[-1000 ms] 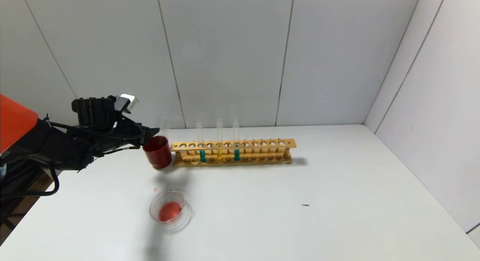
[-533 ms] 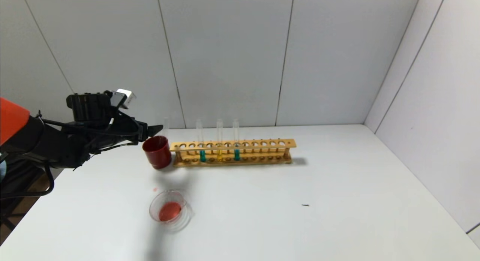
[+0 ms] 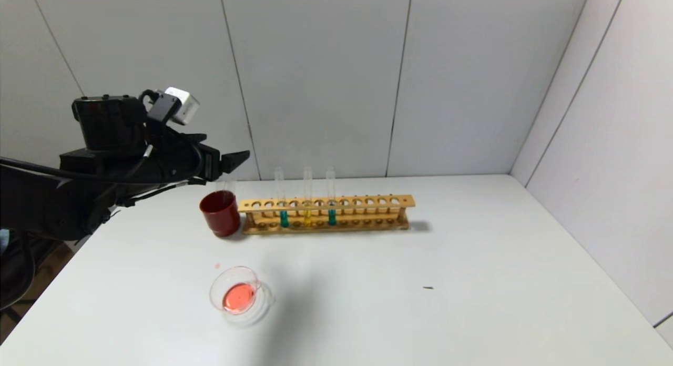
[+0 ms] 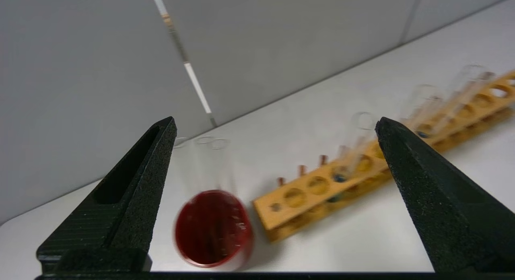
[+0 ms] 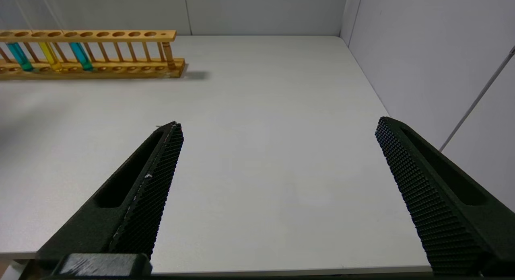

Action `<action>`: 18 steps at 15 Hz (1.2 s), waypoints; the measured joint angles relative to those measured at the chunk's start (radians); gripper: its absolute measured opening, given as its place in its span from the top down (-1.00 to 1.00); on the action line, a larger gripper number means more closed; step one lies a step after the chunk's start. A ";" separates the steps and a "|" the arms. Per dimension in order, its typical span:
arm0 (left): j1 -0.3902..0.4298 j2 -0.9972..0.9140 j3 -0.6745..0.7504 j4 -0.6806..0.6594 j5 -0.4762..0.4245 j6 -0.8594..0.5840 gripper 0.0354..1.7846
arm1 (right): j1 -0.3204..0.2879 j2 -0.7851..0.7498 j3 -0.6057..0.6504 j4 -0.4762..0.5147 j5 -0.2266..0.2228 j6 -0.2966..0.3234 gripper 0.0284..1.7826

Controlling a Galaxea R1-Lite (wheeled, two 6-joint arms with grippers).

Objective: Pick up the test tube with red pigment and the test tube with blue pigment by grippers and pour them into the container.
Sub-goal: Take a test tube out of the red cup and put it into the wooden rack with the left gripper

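Note:
My left gripper [image 3: 239, 160] is open and empty, hovering above the dark red cup [image 3: 221, 213], and it also shows in the left wrist view [image 4: 277, 121]. Clear empty tubes [image 4: 209, 163] stand in that cup. No tube with orange-red liquid is in view. The clear glass container [image 3: 214, 292] sits near the table's front and holds a red pool. Two teal-blue tubes [image 3: 284, 217] [image 3: 332, 216] stand in the wooden rack [image 3: 378, 202] either side of a yellow tube [image 3: 307, 216]. My right gripper [image 5: 278, 123] is open and empty, held up just short of the table's front edge.
The rack runs along the back of the table with several empty holes to its right. A small red drip [image 3: 217, 265] lies behind the container, and a dark speck [image 3: 428, 287] to the right. Grey walls close the back and right sides.
My left gripper has lifted from the red cup's rim to well above it and shifted a little right. The container, rack and tubes have not moved.

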 joint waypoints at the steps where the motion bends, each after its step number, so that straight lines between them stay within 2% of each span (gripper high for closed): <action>1: -0.032 -0.011 0.027 -0.001 0.001 -0.002 -0.95 | 0.000 0.000 0.000 0.000 0.000 0.000 -0.96; 8: -0.147 0.004 0.155 -0.127 0.003 -0.064 -0.95 | 0.000 0.000 0.000 0.000 0.000 0.000 -0.96; 14: -0.154 0.207 0.121 -0.277 0.082 -0.060 -0.95 | 0.000 0.000 0.000 0.000 0.000 0.000 -0.96; 18: -0.153 0.328 0.044 -0.291 0.112 -0.061 -0.95 | 0.000 0.000 0.000 0.000 0.000 0.000 -0.96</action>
